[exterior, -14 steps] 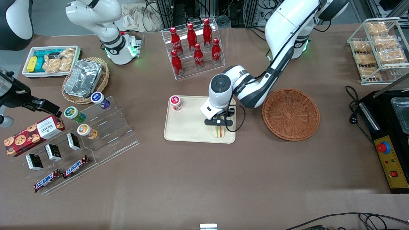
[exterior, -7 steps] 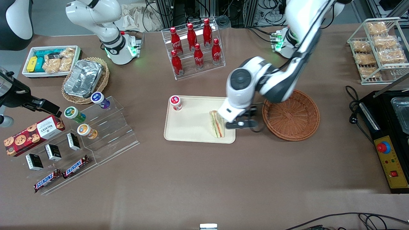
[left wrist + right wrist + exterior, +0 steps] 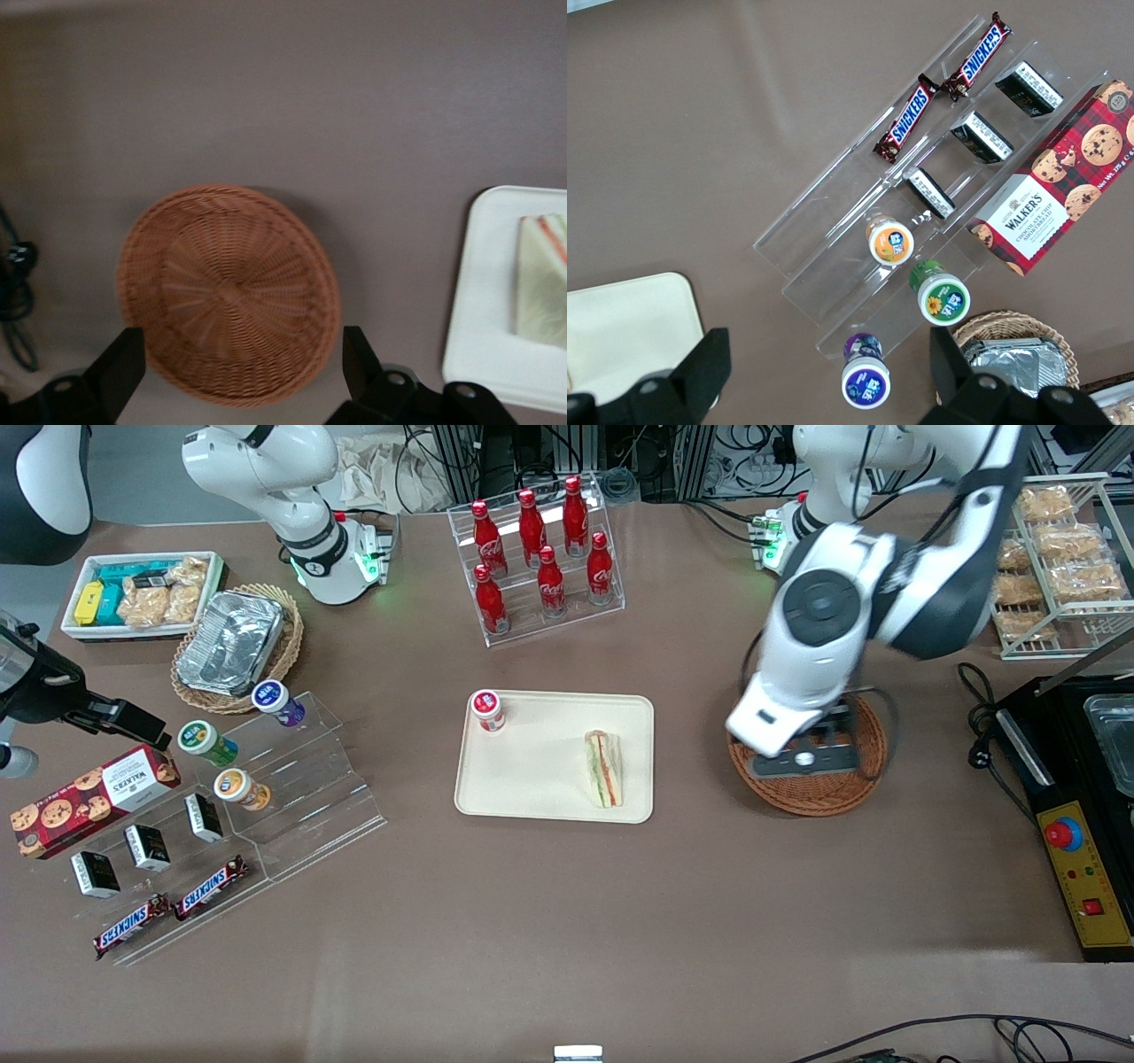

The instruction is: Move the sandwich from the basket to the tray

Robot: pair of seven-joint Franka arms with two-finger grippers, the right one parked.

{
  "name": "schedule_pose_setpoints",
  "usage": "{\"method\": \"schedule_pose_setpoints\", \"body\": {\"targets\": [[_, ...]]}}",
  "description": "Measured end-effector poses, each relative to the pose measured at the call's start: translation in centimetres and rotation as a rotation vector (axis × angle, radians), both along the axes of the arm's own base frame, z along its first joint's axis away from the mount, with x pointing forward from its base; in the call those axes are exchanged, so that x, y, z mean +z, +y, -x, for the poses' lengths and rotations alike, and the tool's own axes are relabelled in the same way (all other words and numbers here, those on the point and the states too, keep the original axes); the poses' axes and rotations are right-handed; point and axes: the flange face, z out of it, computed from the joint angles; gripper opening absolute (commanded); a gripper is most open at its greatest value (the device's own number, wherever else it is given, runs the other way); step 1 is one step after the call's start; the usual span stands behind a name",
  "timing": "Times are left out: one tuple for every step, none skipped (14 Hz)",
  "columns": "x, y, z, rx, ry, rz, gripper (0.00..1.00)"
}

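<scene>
A: Front view first. Where's the sandwich (image 3: 603, 769)?

B: Lying on the tray (image 3: 540, 779), at the edge nearest the basket (image 3: 873, 766), apart from a red-capped cup (image 3: 486, 710) in the tray's corner. The gripper (image 3: 804, 760) hangs over the basket, well apart from the sandwich — nothing in it.

A: Can you read the fingers there?

B: Not well; the wrist covers most of them. That view does give the whole layout, though: a cola rack (image 3: 537, 558) farther from the camera than the tray, and a snack stand (image 3: 266, 779) toward the parked arm's end.

A: And the left wrist view?

B: It shows what the front one hides. The two fingers (image 3: 365, 372) stand wide apart with only the basket (image 3: 229, 292) between them, its woven floor bare. The tray rim (image 3: 469, 292) and one end of the sandwich (image 3: 542, 279) show beside the basket.

A: Right wrist view?

B: Only a corner of the tray (image 3: 629, 336) plus the snack stand (image 3: 921, 204) with its bars and cups — no sandwich, and not this basket but one with a foil pack.

A: Against the earlier frames?

B: A second ago the gripper was down on the sandwich on the tray; half a second ago it was just beside it, at the tray's edge. Now it has gone over to the basket, and the sandwich has stayed put
</scene>
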Motion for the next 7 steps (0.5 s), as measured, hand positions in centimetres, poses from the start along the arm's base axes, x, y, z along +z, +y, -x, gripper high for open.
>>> {"method": "schedule_pose_setpoints", "body": {"targets": [[0.9,1.8,-0.2,-0.011,0.007,-0.007,0.99],[1.9,3.6,-0.4,-0.020,0.008,-0.010,0.99],[2.8,5.3,-0.6,-0.029,0.003,-0.011,0.99],[3.8,6.8,-0.7,-0.033,-0.003,-0.013,0.99],[4.7,8.1,-0.6,-0.026,-0.007,-0.017,0.99],[5.4,9.4,-0.6,-0.008,-0.013,-0.021,0.99],[6.0,10.9,-0.7,0.015,-0.019,-0.023,0.99]]}}
